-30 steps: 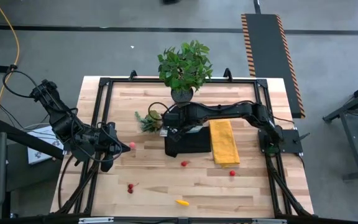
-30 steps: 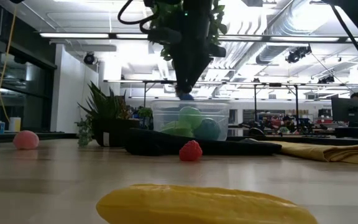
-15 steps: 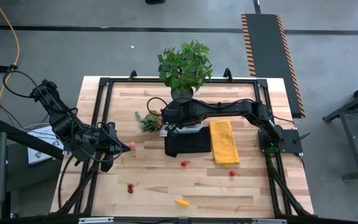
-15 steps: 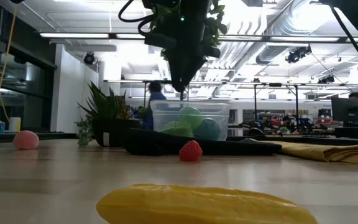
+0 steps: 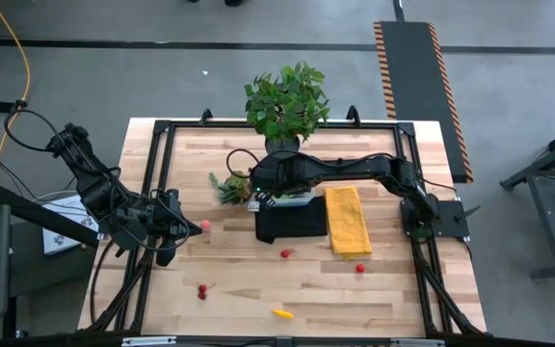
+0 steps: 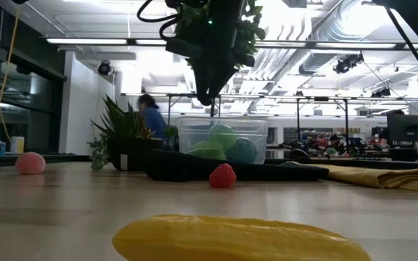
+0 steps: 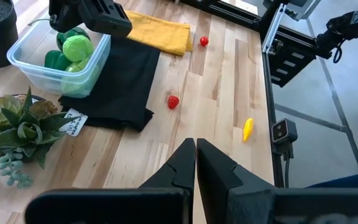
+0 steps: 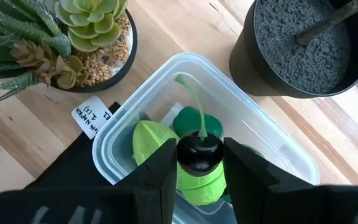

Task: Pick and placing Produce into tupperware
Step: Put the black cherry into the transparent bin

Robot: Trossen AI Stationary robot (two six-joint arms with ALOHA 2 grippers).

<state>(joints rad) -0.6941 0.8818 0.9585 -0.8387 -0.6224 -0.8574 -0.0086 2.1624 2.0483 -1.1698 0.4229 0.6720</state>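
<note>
The right gripper (image 8: 199, 163) is hanging directly above the clear tupperware (image 8: 127, 122), pinching a dark cherry (image 8: 199, 154) with a green stem over the green produce (image 8: 149, 139) inside. The left gripper (image 7: 196, 148) is waiting clenched, empty, by the table's left edge.

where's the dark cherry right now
Right wrist view: the dark cherry is pinched in the right gripper, above the tupperware, beside the succulent pot.

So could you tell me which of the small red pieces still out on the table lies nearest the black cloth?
The red berry just in front of the black cloth. The one near the yellow cloth and the cherry pair lie farther off.
</note>
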